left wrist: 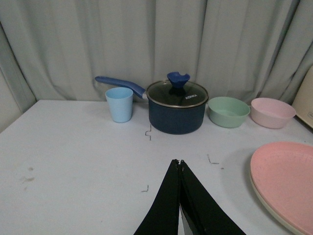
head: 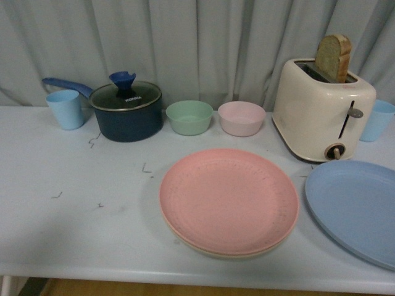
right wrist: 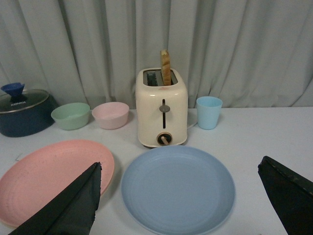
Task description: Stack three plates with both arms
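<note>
The pink plate (head: 228, 198) lies on the beige plate (head: 247, 253), whose rim shows beneath it, at the table's middle front. The light blue plate (head: 358, 206) lies alone to the right. Neither arm shows in the front view. In the left wrist view my left gripper (left wrist: 180, 162) is shut and empty over bare table, left of the pink plate (left wrist: 288, 181) and beige rim (left wrist: 274, 210). In the right wrist view my right gripper (right wrist: 180, 169) is wide open, its fingers either side of the blue plate (right wrist: 177, 188), with the pink plate (right wrist: 49, 178) beside it.
Along the back stand a light blue cup (head: 65, 108), a dark blue lidded pot (head: 126, 111), a mint-green bowl (head: 189, 117), a pink bowl (head: 241, 118), a cream toaster (head: 322, 108) with a bread slice, and another blue cup (head: 378, 119). A grey curtain hangs behind.
</note>
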